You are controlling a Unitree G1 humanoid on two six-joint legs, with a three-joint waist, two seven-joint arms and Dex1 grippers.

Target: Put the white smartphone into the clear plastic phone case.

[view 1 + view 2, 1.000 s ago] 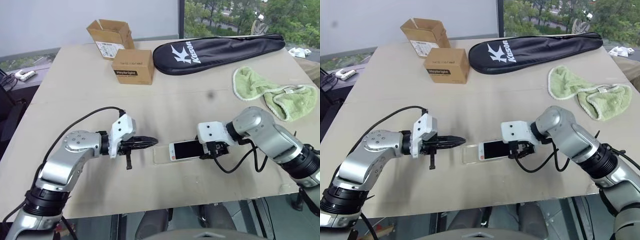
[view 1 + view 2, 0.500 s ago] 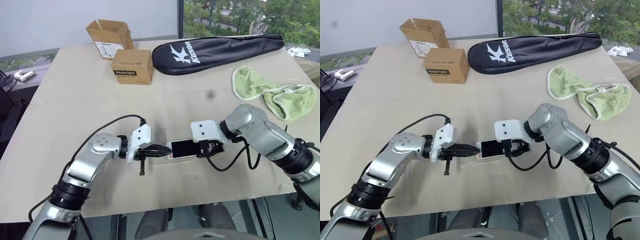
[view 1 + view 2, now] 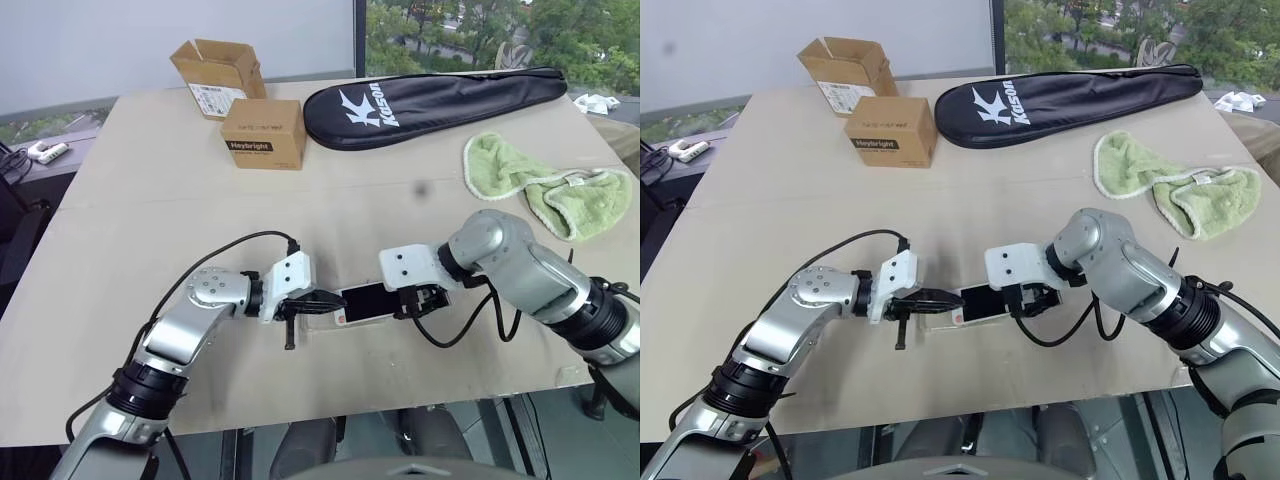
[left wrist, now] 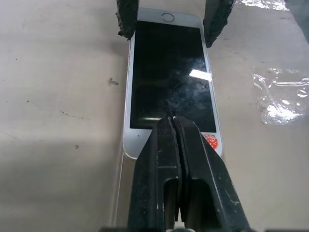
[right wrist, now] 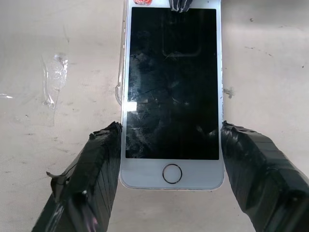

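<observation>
Right claw [image 5: 171,145] grips white smartphone [image 5: 171,87] edges; clenched left claw [image 4: 176,126] presses its end (table [image 3: 150,200] bare nearby).

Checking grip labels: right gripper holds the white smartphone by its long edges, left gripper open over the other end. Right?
Not quite. The left gripper is shut, fingertips pressed together over the white smartphone, as the left wrist view shows. The right gripper does straddle its long edges.

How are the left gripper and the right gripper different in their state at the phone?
The left gripper is shut, its tip on the white smartphone's screen near one end. The right gripper is shut on the white smartphone, one finger on each long edge at the home-button end. Both have black fingers.
</observation>
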